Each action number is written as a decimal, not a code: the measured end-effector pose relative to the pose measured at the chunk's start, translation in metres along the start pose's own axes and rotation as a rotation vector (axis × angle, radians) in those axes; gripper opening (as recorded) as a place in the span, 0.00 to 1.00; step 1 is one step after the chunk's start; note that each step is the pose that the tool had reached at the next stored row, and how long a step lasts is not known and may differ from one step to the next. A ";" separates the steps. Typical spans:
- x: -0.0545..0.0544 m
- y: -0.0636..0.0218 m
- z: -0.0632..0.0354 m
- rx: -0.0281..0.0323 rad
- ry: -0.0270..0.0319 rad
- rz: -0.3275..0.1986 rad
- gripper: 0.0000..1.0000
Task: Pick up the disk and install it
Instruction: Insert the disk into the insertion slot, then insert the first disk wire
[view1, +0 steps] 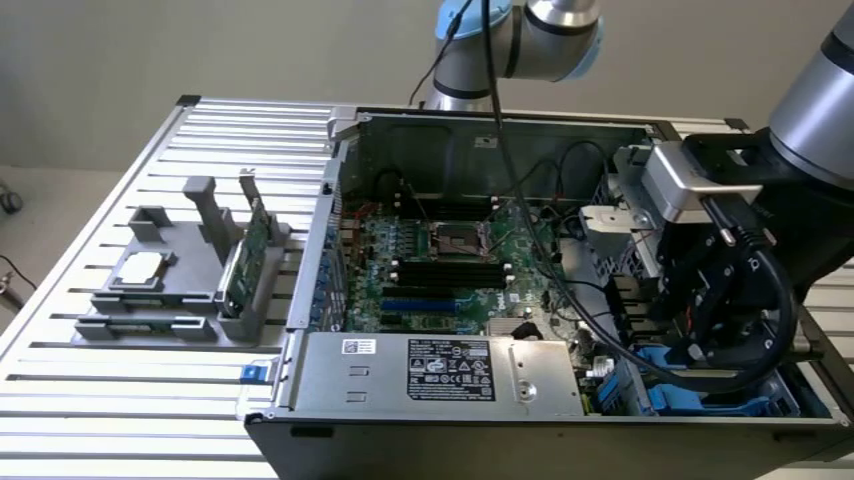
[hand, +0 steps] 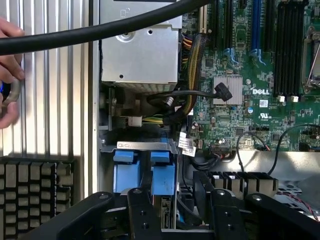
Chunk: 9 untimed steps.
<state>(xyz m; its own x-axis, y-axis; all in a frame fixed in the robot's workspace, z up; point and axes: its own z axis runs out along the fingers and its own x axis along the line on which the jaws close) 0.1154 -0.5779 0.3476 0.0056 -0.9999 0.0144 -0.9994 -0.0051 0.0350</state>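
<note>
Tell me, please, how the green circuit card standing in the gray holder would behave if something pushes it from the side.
The green circuit card stands on its edge in the gray holder, so a side push would probably tilt it or lever it against the slot. It looks thin and flat, so it is likely stiff and light.

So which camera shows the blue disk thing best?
The wrist view. The disk, in its blue carrier, sits close and plain there, with little in front of it. In the exterior view, slivers of its blue peek out at a corner of the computer case, under the gripper.
</note>
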 end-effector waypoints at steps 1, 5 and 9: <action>0.000 -0.0002 -0.0008 0.0000 0.0043 0.000 0.47; 0.000 -0.0003 -0.0009 0.0000 0.0070 0.000 0.47; 0.000 -0.0003 -0.0009 0.0000 0.0070 0.000 0.47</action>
<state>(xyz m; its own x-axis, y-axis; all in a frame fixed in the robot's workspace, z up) 0.1158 -0.5775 0.3485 0.0056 -0.9998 0.0214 -0.9994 -0.0048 0.0350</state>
